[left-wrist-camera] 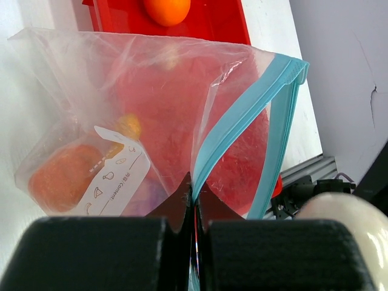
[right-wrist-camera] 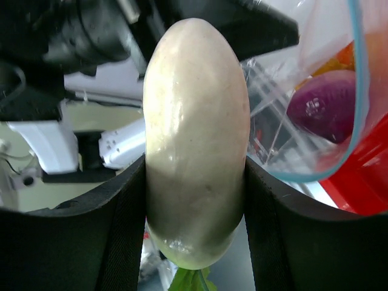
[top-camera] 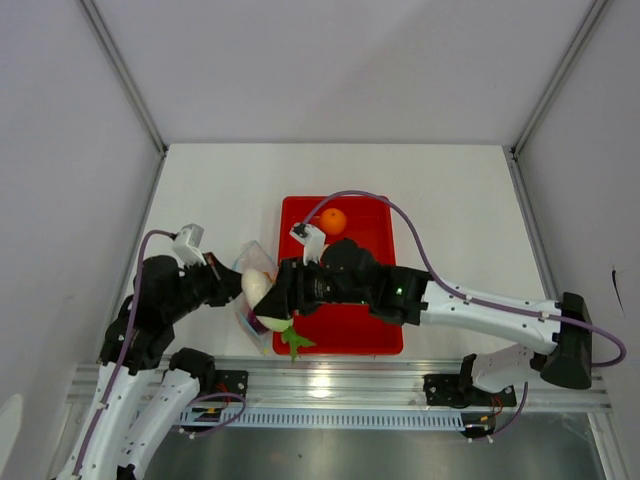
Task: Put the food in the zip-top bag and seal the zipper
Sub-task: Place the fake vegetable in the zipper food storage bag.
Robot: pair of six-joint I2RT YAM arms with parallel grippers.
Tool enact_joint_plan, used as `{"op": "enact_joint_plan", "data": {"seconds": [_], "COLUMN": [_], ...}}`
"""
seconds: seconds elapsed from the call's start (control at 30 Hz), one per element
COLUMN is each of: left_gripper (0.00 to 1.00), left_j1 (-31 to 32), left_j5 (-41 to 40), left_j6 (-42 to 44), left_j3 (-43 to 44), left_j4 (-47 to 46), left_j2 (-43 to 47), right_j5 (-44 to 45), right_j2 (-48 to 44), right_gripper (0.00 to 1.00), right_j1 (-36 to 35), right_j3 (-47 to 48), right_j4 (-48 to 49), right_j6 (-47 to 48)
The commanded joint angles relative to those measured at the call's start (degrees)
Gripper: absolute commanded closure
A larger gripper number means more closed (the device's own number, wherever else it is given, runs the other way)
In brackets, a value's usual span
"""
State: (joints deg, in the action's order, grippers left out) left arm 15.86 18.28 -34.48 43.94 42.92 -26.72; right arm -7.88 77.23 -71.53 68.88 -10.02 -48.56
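The right claw (right-wrist-camera: 194, 182) pinches one radish (right-wrist-camera: 195, 130) just left of the tray (top-camera: 350, 335), at the mouth of the one bag (left-wrist-camera: 151, 91). The left claw (left-wrist-camera: 193, 203), pressed together, grips the zipper (left-wrist-camera: 242, 115). One orange (top-camera: 333, 221) lies in the tray. One onion (right-wrist-camera: 321, 100) and one pumpkin (left-wrist-camera: 60, 176) sit in the bag.

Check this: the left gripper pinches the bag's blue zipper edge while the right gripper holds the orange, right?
No. The right gripper holds the white radish, as the right wrist view shows; the orange lies in the red tray. The left gripper does pinch the zipper.
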Motion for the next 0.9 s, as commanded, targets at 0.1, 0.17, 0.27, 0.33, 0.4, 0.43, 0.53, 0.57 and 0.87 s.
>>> {"op": "enact_joint_plan", "data": {"seconds": [0.1,0.17,0.27,0.33,0.4,0.43,0.53,0.57,0.87], "left_gripper": [0.99,0.99,1.0,0.99,1.0,0.99,0.99,0.99,1.0], "left_j1": [0.1,0.1,0.1,0.1,0.1,0.1,0.1,0.1,0.1], "left_j5": [1.1,1.6,1.3,1.3,1.8,2.0,2.5,2.5,3.3], "left_j6": [-0.4,-0.4,-0.4,-0.2,-0.4,-0.6,-0.8,-0.8,-0.3], "left_j3": [1.1,1.2,1.7,1.8,1.8,1.8,1.8,1.8,2.2], "left_j4": [0.0,0.1,0.2,0.5,0.3,0.2,0.2,0.3,1.3], "left_j2": [1.1,1.1,1.2,1.1,1.1,1.1,1.2,1.3,1.5], "right_j5": [7.5,11.5,15.1,17.8,19.7,21.4,24.9,26.1,36.8], "right_j2": [5.6,7.0,8.5,9.0,9.8,10.0,12.1,12.7,20.4], "right_gripper": [0.73,0.73,0.76,0.78,0.78,0.78,0.76,0.75,0.56], "right_j1": [1.3,1.0,1.4,1.3,1.0,1.0,1.4,1.6,-0.1], "right_j3": [6.9,8.1,7.8,7.3,6.9,7.1,9.2,9.8,15.9], "right_j4": [1.2,-1.2,-3.0,-4.4,-5.0,-5.2,-6.8,-8.1,-13.1], "right_j6": [-9.4,-10.6,-14.8,-18.8,-19.9,-20.0,-18.9,-18.8,-17.4]}}
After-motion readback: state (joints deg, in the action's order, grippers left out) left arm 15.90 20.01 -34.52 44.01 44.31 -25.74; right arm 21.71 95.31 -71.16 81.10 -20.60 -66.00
